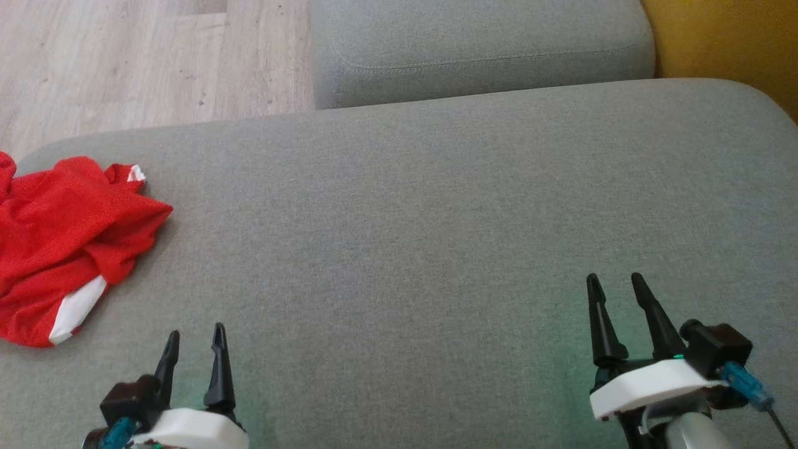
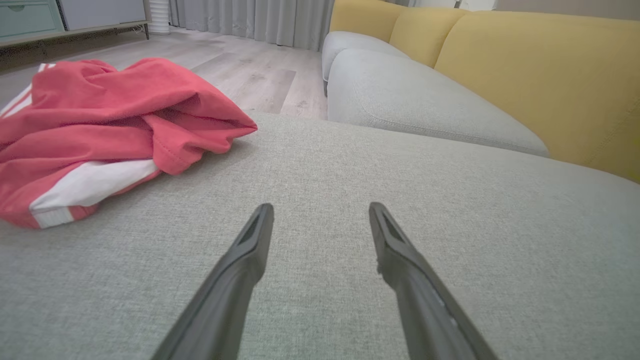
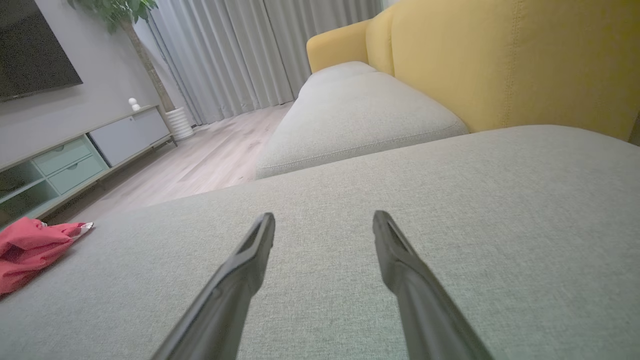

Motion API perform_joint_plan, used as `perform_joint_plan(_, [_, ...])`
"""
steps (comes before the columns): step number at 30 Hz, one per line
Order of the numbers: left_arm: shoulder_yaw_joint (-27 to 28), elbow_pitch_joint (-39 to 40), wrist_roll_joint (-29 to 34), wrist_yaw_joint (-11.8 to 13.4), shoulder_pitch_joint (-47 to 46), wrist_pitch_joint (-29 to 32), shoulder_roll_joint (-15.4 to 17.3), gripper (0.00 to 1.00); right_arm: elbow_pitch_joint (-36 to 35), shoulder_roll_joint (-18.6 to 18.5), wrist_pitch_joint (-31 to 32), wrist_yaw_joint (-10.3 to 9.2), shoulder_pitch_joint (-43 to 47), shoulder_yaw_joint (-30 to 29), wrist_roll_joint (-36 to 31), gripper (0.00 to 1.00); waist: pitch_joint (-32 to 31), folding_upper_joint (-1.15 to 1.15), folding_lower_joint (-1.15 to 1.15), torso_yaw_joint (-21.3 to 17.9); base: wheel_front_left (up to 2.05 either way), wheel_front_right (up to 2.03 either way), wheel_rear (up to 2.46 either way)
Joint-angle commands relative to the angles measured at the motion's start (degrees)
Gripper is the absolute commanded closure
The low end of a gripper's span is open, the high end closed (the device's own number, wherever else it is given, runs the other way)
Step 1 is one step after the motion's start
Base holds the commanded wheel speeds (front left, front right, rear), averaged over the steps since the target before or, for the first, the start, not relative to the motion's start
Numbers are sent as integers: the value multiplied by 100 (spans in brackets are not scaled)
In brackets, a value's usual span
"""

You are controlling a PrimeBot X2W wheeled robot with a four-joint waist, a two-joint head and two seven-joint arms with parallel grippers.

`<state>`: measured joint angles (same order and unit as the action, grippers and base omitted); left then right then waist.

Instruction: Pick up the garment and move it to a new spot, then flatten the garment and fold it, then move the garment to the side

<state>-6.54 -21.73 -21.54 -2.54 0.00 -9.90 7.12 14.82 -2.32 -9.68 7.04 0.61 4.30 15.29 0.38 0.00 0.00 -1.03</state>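
A crumpled red garment with white stripes lies at the left edge of the grey sofa seat. The left wrist view has the garment ahead and to the left; in the right wrist view the garment is far off at the left. My left gripper hovers open near the seat's front, to the right of the garment and apart from it, nothing between its fingers. At the lower right my right gripper is open too and holds nothing; its fingers stand spread over bare cushion.
A second grey cushion adjoins at the back, with the yellow backrest on the right. Wooden floor lies beyond the seat's far left edge. A low cabinet, curtains and a plant stand across the room.
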Motion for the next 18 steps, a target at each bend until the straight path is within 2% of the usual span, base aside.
perform_joint_plan(1, [117, 117, 201, 33, -190, -107, 145, 0, -181, -46, -132, 36, -160, 157, -190, 0, -1, 0, 0, 0, 0, 0, 0])
perform_joint_plan(18, [168, -43, 1210, 276, -93, -397, 136, 0, 9, -53, -419, 43, -35, 110, -724, 0, -7, 0, 0, -33, 0, 0, 0])
